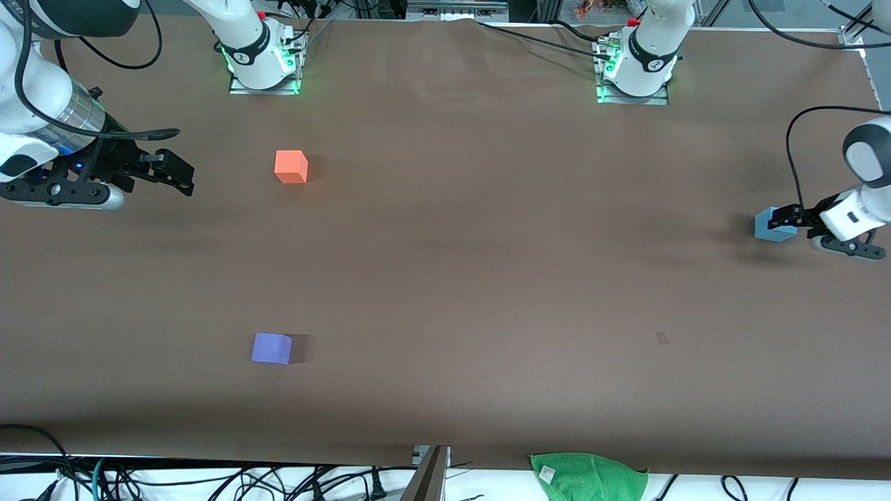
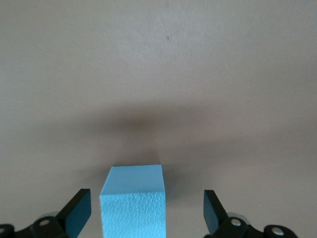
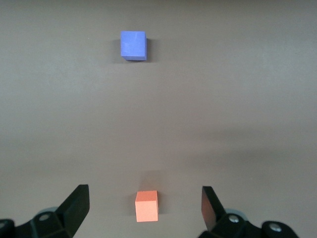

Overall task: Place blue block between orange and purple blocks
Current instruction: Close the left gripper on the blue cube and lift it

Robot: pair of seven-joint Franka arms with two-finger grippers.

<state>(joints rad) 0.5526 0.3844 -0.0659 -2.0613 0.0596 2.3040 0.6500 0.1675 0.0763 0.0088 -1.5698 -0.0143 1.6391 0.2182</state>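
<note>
The blue block [image 1: 767,227] sits on the table at the left arm's end. My left gripper [image 1: 782,217] is above it and open. In the left wrist view the blue block [image 2: 132,201] is seen between the fingers [image 2: 79,210] with a gap on each side. The orange block [image 1: 291,167] lies toward the right arm's end. The purple block [image 1: 271,348] lies nearer the front camera than the orange one. My right gripper [image 1: 182,177] is open and empty, up over the table at the right arm's end. Its wrist view shows the orange block [image 3: 146,206] and the purple block [image 3: 133,45] below.
A green cloth [image 1: 588,476] lies at the table's front edge, with a metal bracket [image 1: 428,476] and cables beside it. The brown table [image 1: 487,278] is bare between the orange and blue blocks.
</note>
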